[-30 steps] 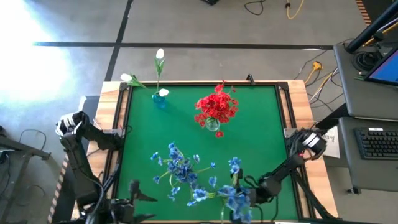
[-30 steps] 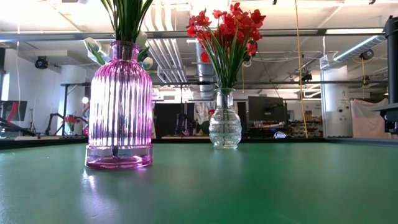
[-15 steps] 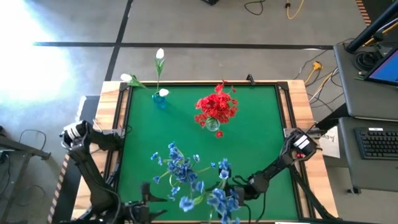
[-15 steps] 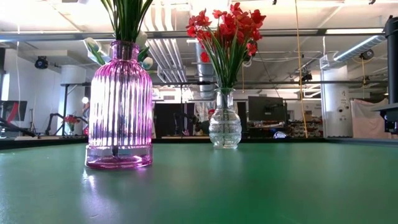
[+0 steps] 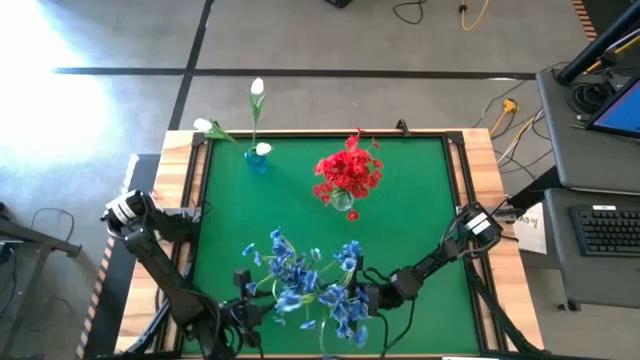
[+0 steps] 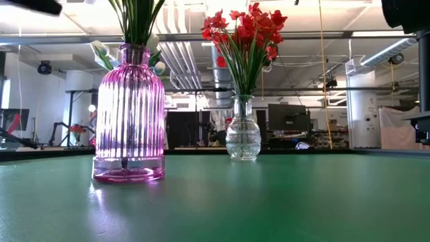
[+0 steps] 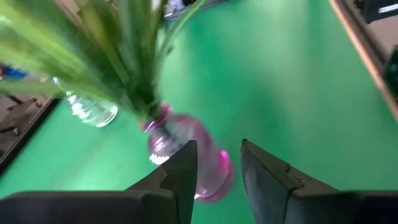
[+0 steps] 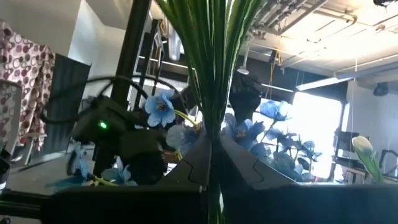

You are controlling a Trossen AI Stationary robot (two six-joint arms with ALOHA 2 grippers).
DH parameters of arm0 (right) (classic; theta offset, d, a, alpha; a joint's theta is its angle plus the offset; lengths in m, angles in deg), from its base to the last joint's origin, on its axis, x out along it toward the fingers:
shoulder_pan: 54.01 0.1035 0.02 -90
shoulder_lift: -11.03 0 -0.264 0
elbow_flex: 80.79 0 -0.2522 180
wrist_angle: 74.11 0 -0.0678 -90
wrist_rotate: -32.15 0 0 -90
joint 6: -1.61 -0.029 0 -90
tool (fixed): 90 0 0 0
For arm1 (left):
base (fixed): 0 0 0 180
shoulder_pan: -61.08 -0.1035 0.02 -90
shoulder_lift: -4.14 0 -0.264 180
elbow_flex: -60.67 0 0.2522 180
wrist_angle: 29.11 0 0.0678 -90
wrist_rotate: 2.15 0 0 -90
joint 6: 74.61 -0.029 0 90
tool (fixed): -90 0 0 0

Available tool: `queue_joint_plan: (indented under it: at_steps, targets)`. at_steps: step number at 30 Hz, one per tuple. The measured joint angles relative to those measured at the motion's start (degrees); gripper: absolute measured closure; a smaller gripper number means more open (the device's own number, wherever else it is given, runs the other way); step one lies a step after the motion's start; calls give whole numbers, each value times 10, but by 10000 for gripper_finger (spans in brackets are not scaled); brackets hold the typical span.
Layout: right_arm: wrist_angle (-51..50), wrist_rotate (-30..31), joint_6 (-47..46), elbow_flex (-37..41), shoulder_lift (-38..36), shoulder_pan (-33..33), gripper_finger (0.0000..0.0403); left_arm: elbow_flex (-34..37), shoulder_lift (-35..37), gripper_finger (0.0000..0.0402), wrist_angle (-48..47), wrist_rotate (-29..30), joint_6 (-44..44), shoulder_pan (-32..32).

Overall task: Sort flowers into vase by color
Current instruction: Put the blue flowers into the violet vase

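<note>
A bunch of blue flowers (image 5: 345,305) is in my right gripper (image 5: 368,298), which is shut on its green stems (image 8: 214,68) near the table's near edge. More blue sprays (image 5: 288,268) stand in the pink ribbed vase (image 6: 130,114). My left gripper (image 5: 245,305) is open beside that vase; in the left wrist view the pink vase (image 7: 193,158) lies just beyond the open gripper (image 7: 217,165). Red flowers (image 5: 347,172) stand in a clear vase (image 6: 242,138). White buds (image 5: 257,90) stand in a small vase (image 5: 257,158). My right gripper pinches the bundle of green stems (image 8: 213,127) between its two fingers, which lie across the stems. The stems rise past the fingers and the blue blooms (image 8: 163,106) spread above. The low view shows nothing of the bunch at table level.
The green mat (image 5: 410,230) has free room on its right half and between the vases. A wooden frame (image 5: 478,170) borders it. A desk with laptop and keyboard (image 5: 610,225) stands beyond the right edge; cables lie on the floor beyond the far edge.
My right gripper has carried the blue bunch toward the table's left, up to the pink vase. My left gripper has moved toward the right, closing in on the same vase from its other side.
</note>
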Motion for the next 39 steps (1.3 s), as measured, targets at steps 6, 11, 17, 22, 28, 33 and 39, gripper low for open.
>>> queue_joint_plan:
  at_steps: [6, 11, 17, 22, 28, 33, 39]
  targets:
    - [-36, 0, -9, 1, 0, -5, 390, 69, 37, 315, 5, 26, 52, -2]
    - [-52, 0, -35, 1, 0, -8, 390, 102, 44, 324, 33, 29, 39, -11]
    - [-56, 0, -121, 2, 0, -24, 390, 112, 45, 325, 36, 31, 7, -24]
    - [-56, -5, -165, 2, 0, -47, 390, 112, 46, 325, 35, 34, -27, -41]
    - [-59, -4, -157, 2, 0, -50, 390, 113, 46, 325, 35, 34, -40, -50]
    - [-82, -4, -146, 2, 0, -44, 390, 113, 46, 325, 46, 34, -46, -51]
    - [-47, 26, -113, 1, 0, -42, 390, 113, 32, 325, 50, 35, -48, -65]
